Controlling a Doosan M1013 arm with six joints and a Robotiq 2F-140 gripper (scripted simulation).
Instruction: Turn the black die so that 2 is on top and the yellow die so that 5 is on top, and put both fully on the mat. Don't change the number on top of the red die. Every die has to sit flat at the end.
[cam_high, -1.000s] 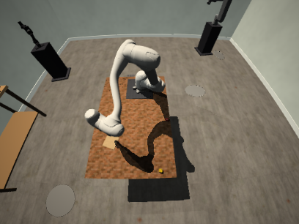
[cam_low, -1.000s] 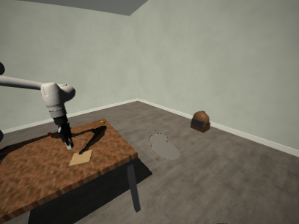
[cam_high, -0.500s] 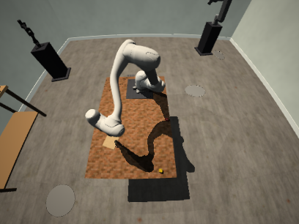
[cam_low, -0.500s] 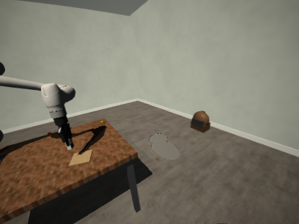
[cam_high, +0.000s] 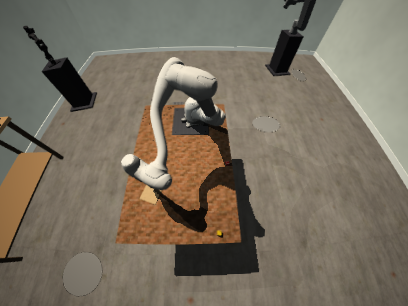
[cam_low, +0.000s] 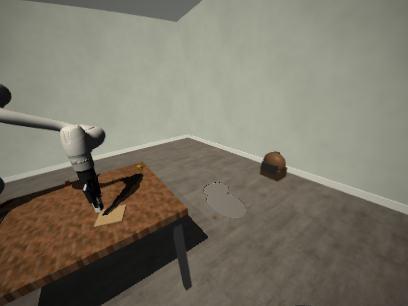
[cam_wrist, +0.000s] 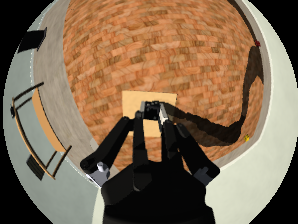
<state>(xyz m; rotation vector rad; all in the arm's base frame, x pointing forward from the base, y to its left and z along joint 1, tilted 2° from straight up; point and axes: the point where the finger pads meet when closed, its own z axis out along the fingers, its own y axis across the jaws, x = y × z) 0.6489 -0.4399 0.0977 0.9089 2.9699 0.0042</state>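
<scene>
Orange-brown blocks pattern the table (cam_high: 180, 150) (cam_low: 155, 197) (cam_wrist: 150, 60); on it lies the tan mat (cam_high: 147, 196) (cam_low: 116, 215) (cam_wrist: 132, 100); the yellow die (cam_high: 219, 233) (cam_low: 140, 166) (cam_wrist: 247, 138) sits near one corner, the red die (cam_high: 228, 163) (cam_low: 67, 183) (cam_wrist: 257, 44) by a long edge, both off the mat; beyond are grey floor (cam_high: 320, 175) (cam_low: 300, 220) and pale green walls (cam_low: 300, 75); the dice's numbers are too small to read; the arm (cam_high: 158, 120) (cam_low: 74, 142) bends over, its gripper (cam_low: 98, 209) (cam_wrist: 151, 108) pointing down at the mat, fingers mostly closed, gripping the black die (cam_wrist: 151, 109).

The hand (cam_low: 99, 208) (cam_wrist: 151, 108) has come down, nearer the mat (cam_high: 148, 195) (cam_low: 114, 215) (cam_wrist: 132, 100), and the arm (cam_high: 159, 115) (cam_low: 75, 142) has lowered with it.
</scene>
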